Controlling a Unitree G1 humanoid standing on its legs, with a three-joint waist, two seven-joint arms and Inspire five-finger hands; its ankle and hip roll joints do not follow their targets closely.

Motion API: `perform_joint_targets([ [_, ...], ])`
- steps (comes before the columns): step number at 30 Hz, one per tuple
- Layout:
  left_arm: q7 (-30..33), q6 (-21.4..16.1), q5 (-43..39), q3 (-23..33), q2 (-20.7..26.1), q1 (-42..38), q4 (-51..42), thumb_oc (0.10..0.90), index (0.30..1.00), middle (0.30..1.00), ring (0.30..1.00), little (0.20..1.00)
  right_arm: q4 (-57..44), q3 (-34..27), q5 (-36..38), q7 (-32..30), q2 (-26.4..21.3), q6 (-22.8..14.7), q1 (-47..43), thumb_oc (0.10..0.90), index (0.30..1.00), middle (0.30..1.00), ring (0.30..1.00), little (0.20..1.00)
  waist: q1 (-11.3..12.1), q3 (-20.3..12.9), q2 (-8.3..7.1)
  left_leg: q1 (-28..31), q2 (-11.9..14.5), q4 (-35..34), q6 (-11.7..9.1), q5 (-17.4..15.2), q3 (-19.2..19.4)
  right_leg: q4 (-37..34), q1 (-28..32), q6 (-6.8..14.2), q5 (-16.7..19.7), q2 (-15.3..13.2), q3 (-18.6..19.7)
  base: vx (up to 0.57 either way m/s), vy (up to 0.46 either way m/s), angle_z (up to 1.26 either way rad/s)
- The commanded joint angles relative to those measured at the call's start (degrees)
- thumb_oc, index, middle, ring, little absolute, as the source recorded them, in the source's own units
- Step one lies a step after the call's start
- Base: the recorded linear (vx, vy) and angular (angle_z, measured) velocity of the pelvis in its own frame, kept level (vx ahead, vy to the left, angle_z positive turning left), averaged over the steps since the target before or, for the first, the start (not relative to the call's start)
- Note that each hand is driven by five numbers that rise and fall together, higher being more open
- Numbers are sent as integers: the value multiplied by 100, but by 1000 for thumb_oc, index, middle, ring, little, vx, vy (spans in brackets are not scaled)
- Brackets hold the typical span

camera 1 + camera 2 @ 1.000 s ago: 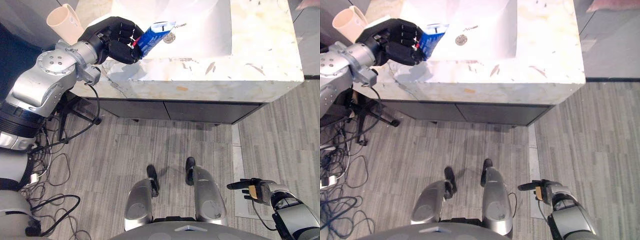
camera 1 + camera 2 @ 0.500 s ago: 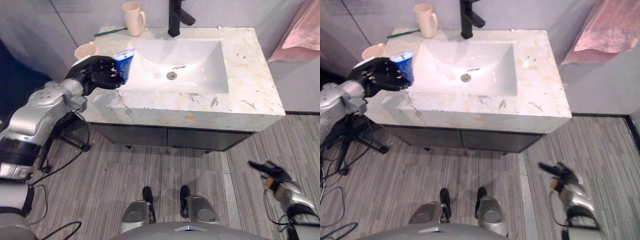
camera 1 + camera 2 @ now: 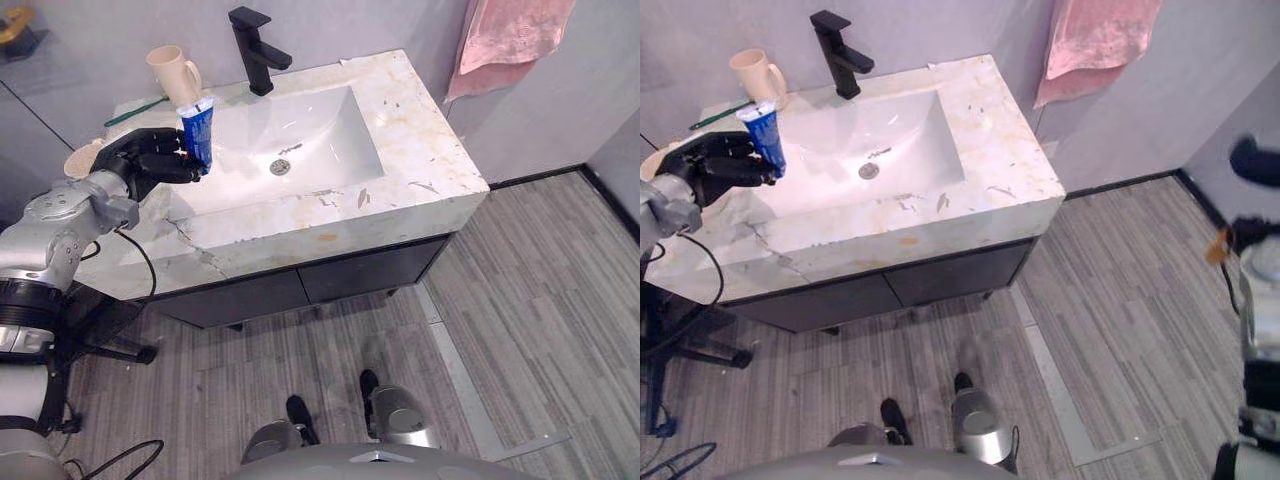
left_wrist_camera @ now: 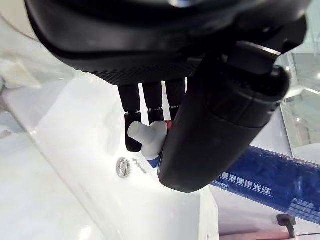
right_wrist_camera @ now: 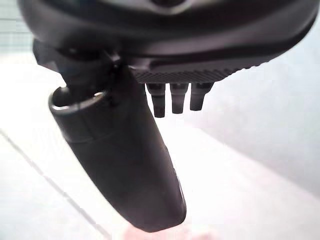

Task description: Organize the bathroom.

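Toothpaste tube [image 3: 197, 135] stands upright at upper left in the head views, clasped by the left hand [image 3: 150, 160] beside the sink [image 3: 300, 140]; its wrist view shows a narrow pinch that might slip, while the right hand [image 5: 150, 95] rises quickly, empty.

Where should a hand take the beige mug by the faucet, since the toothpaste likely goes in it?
Grip the beige mug around its body from the sink side; it stands upright, mouth up, handle turned toward the faucet, so keep the rim clear.
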Motion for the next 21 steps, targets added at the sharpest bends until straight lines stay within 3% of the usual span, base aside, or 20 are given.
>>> perform_joint_targets([
  [1,27,-398,-453,455,171,-1040,-204,400,300,300,300,300,-459,360,431,488,-627,-742,-634,800,900,900,900,900,311,-609,-36,-315,230,234,-300,179,-353,-438,601,85,-402,40,-290,42,8,2],
  [8,-184,-261,-494,127,1,-1429,8,400,300,300,300,300,-322,1624,1225,1142,-254,-613,-2330,800,900,900,900,900,524,-780,-58,-203,178,119,-328,231,-456,-553,788,69,-385,12,-453,35,-5,8],
  [15,-392,-248,-513,-423,-319,-1956,260,400,300,300,300,300,151,2686,3076,1657,544,-410,-3805,800,900,900,900,900,826,-962,-145,-144,128,89,-372,260,-671,-733,1036,52,-347,9,-679,35,-29,16],
  [19,-484,-214,-567,-635,-373,-2181,426,400,300,300,300,300,373,2916,3987,1727,760,-235,-4220,800,900,900,900,900,923,-1066,-199,-110,105,66,-366,215,-744,-806,1123,60,-336,12,-761,44,-32,17],
  [21,-554,-180,-555,-719,-420,-2300,523,400,300,300,300,300,495,2930,4795,1895,934,60,-4342,800,900,900,900,900,975,-1132,-238,-90,86,46,-354,159,-800,-828,1151,70,-334,13,-806,33,-40,18],
])
